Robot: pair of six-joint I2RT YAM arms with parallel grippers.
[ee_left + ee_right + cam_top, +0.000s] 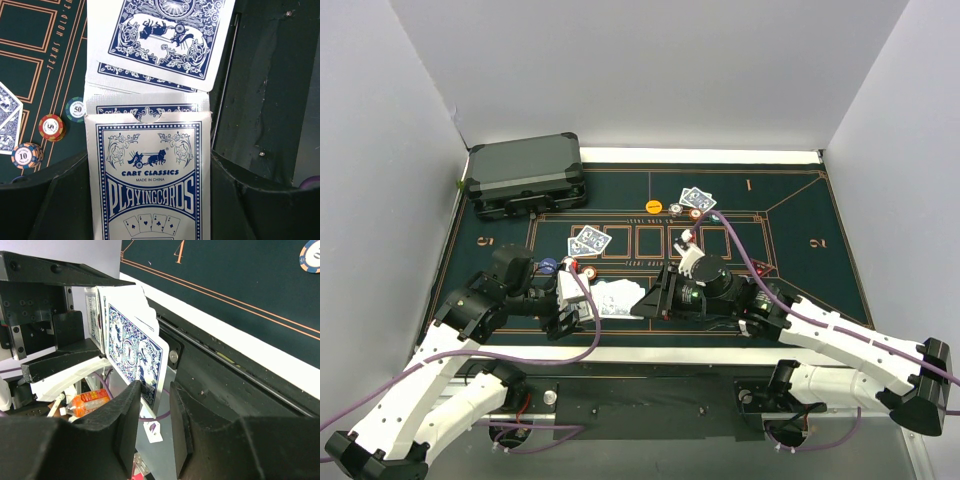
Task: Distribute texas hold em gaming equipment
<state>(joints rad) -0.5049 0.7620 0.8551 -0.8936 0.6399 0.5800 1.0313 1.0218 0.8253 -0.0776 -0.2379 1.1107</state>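
White panel walls enclose a green felt surface (810,215) printed with orange betting boxes. Both arms meet just below the centre in the overhead view.

My left tool (578,300) is clamped on the open card box (150,180), whose flap end points toward 12 o'clock in its wrist view, with several blue-backed cards fanned out of the mouth. My right tool (154,412) has its jaws narrowly apart around the lower corner of the outermost card (135,355). A gap shows on the 3 o'clock side, so I judge the card not yet pinched.

To do this step well, I would close on that one card only, near its free edge, and pull along the box's axis so that the neighbouring cards stay inside.

Two dealt pairs lie face down, one at 9 o'clock (588,241) and one at 12 o'clock (697,199). An orange chip (654,207) sits beside the latter pair. A red chip (52,127) and a teal chip (76,109) sit near the former pair.

A grey case (525,175) occupies 10 o'clock, well apart from the arms. The right arm's purple cable (740,245) arcs over the felt and could sweep the 12 o'clock pair.
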